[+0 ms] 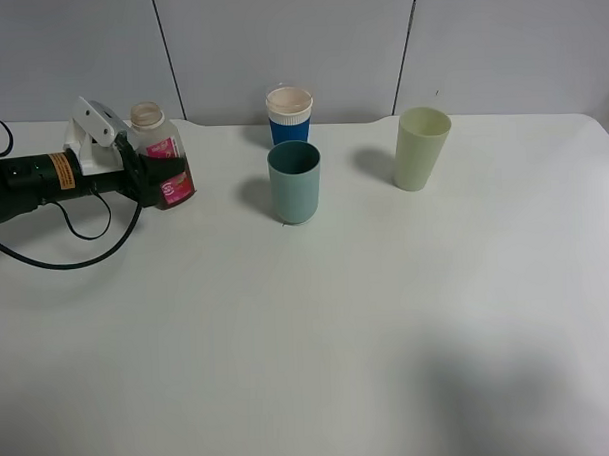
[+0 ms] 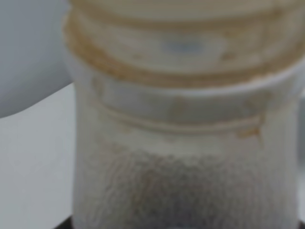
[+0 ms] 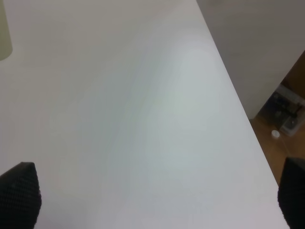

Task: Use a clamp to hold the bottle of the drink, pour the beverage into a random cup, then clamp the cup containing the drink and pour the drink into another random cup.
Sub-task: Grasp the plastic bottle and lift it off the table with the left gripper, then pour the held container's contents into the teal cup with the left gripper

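Left pincer point(image 1: 163, 185) clamps the bottle point(image 1: 159, 143); right pincer point(image 3: 155, 195) gapes wide.

The bottle point(image 1: 159, 143) stands at the far left of the tabletop point(image 1: 338, 337), near its back edge. The left tool point(image 1: 163, 183) comes from the left and grips the bottle around its lower part. Near the middle stands the front cup point(image 1: 295, 183), and the back cup point(image 1: 289, 113) is directly behind it, very close. The right cup point(image 1: 422, 149) stands apart, to the right of these two. The right tool point(image 3: 155, 200) hangs over the bare tabletop near its right edge, fingers wide apart.
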